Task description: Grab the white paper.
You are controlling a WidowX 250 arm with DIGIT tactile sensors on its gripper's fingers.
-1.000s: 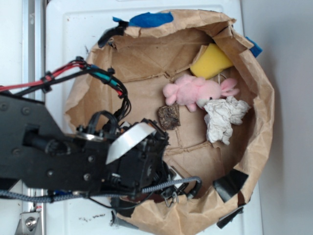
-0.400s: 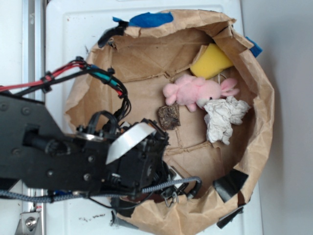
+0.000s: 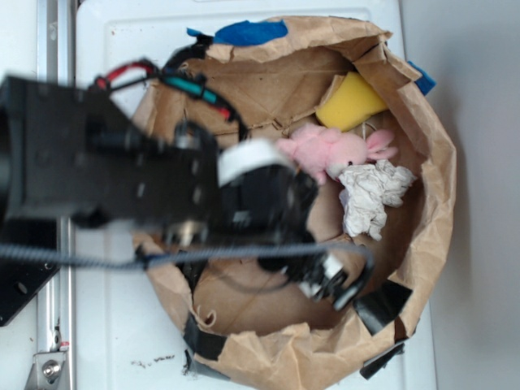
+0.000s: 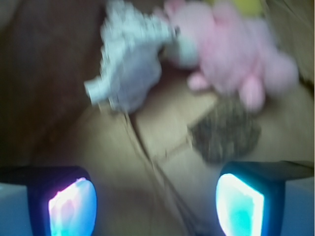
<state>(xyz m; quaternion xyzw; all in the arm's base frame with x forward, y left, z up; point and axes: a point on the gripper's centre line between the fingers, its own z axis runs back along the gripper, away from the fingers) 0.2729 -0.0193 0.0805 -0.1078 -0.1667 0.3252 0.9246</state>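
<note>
Paper (image 4: 129,69) touches pink bunny (image 4: 231,46); dark scrap (image 4: 225,133) nearer open pincer (image 4: 156,206).

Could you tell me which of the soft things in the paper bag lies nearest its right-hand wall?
The white paper: a crumpled off-white wad, lying right of the pink plush bunny and below the yellow sponge.

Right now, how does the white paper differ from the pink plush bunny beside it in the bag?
The white paper is off-white with grey creases, wrinkled and angular; the pink plush bunny is pink, soft and rounded. The bunny lies nearer the yellow sponge; the paper sits on its far side, closer to the brown paper bag wall. Both look similar in size, rest on the bag floor, appear to touch each other, and lie untouched by the open claw.
</note>
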